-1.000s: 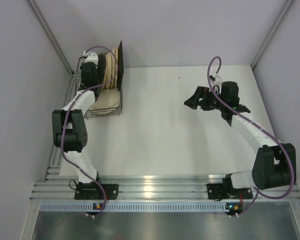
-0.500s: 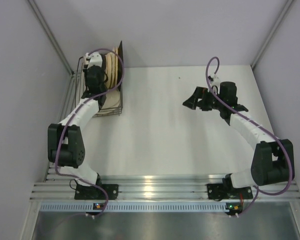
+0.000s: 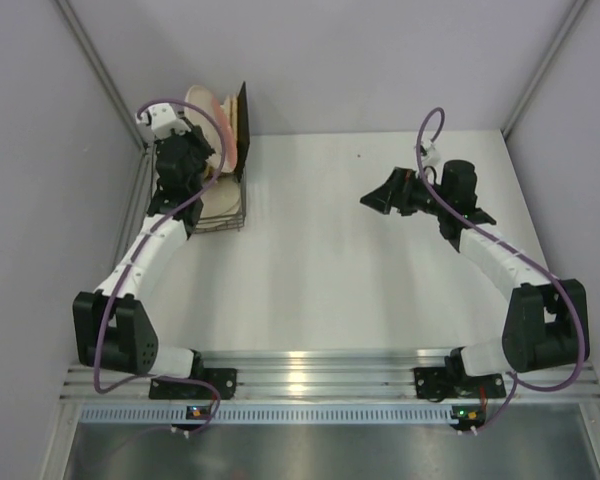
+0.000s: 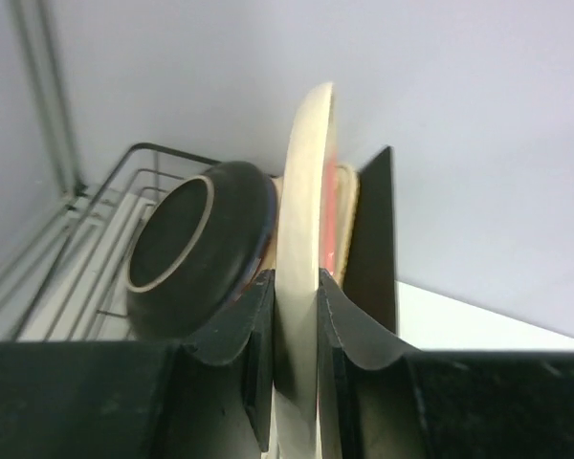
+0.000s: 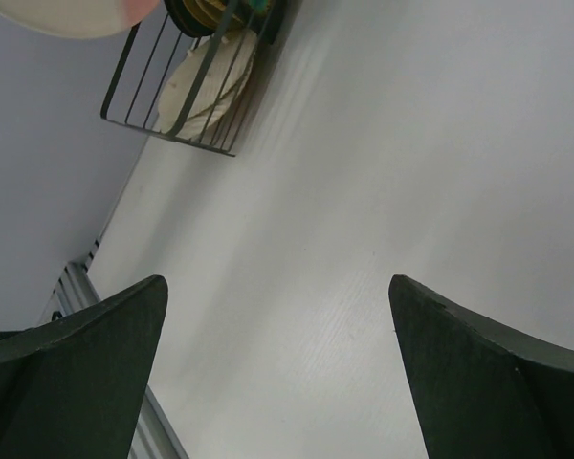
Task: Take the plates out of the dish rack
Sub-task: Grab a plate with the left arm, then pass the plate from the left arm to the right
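The dish rack stands at the table's far left, a dark wire basket. My left gripper is shut on the rim of a round cream plate, held upright above the rack. In the left wrist view the cream plate sits edge-on between both fingers. Behind it stand a dark bowl and a dark square plate. My right gripper hangs open over the table's right middle, its jaws wide apart with bare table between them.
A pale tan plate leans in the rack's near end, also seen in the right wrist view behind the rack wires. The left wall and an aluminium frame rail run close beside the rack.
My left gripper has risen, lifting the cream plate up out of the rack. The right gripper has shifted slightly left, still open.
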Available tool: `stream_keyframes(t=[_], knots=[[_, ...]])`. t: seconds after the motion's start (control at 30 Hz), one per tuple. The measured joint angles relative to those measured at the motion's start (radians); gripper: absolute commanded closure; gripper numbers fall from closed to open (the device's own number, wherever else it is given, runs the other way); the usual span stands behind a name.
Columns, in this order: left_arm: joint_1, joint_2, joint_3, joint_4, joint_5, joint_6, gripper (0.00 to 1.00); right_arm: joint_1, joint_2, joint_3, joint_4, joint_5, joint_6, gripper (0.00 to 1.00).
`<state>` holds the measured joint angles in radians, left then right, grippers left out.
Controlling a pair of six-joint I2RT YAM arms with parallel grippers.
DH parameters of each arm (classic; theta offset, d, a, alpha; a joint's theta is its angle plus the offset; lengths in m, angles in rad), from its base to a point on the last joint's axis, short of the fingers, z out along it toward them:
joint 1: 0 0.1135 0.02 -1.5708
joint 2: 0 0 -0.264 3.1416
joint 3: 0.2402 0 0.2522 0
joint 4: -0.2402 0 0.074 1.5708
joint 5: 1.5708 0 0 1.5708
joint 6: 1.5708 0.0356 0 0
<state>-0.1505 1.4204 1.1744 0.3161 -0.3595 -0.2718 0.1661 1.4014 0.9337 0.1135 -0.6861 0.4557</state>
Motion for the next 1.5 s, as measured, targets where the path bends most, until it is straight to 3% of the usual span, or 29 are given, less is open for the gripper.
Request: stream_keyframes(t=[0.53,0.63,0.7,0.87,1.03,1.27,1.5], knots=[[-0.077,-0.174,-0.058,-0.102,0.067,-0.119,1.0,0.002,-0.023,-0.044,0.19,-0.112,0.159,0.0],[-0.087,-0.201,-0.06,-0.105,0.146,-0.179,1.0,0.002,-0.021,-0.05,0.265,-0.139,0.241,0.0],[-0.091,-0.208,-0.093,-0.053,0.221,-0.247,1.0,0.002,-0.006,-0.066,0.375,-0.176,0.337,0.0],[-0.096,-0.192,-0.245,0.108,0.407,-0.453,1.0,0.003,0.18,-0.168,0.909,-0.217,0.781,0.0],[-0.09,-0.119,-0.347,0.203,0.526,-0.629,1.0,0.009,0.36,-0.224,1.023,-0.221,1.031,0.0],[-0.064,0.0,-0.383,0.42,0.612,-0.861,1.0,0.024,0.338,-0.242,1.126,-0.261,1.041,0.0],[-0.064,0.081,-0.394,0.587,0.682,-1.029,1.0,0.036,0.334,-0.228,1.158,-0.276,0.941,0.0]])
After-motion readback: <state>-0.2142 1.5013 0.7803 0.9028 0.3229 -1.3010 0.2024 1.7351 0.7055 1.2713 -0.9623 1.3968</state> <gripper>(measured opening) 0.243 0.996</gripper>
